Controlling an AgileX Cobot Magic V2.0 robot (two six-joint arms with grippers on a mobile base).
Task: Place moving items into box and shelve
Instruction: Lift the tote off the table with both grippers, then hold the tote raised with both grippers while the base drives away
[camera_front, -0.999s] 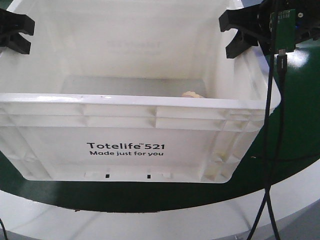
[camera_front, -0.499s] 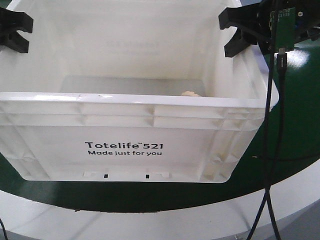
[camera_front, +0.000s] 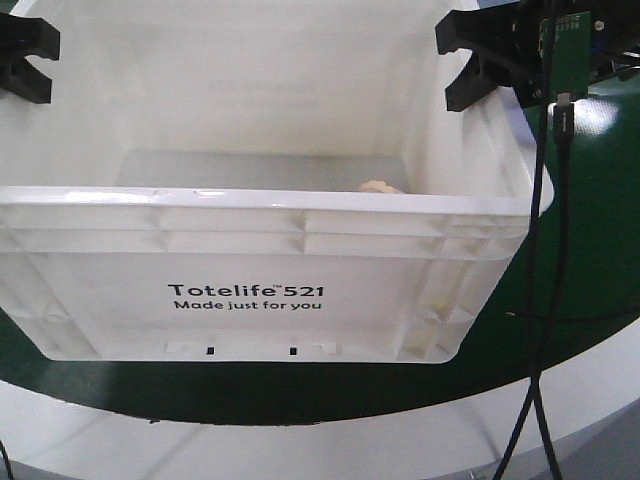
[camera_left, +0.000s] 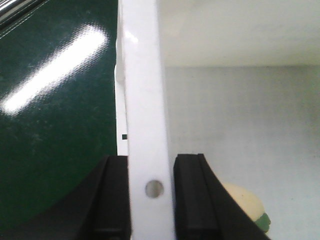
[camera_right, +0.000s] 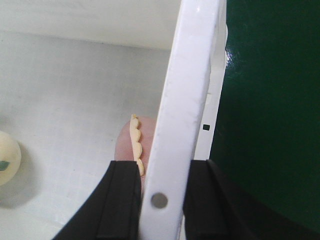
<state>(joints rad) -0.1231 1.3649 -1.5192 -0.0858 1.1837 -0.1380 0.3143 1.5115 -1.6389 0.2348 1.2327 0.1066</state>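
Clamping box (camera_front: 100, 300) rims, left gripper (camera_left: 151, 167) and right gripper (camera_right: 162, 172) held their height.

Dark green tabletop (camera_front: 600, 300) beneath white box (camera_front: 100, 290)

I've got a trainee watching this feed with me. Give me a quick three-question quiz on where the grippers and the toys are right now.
1. True or false: the cream toy and the pinkish toy both lie inside the box.
2. The left gripper is: A) open above the box; B) shut on the box's side rim; C) holding a toy.
3. Which toy lies right beside the wall that the right gripper clamps?
Key: 1 true; 2 B; 3 the pinkish toy.
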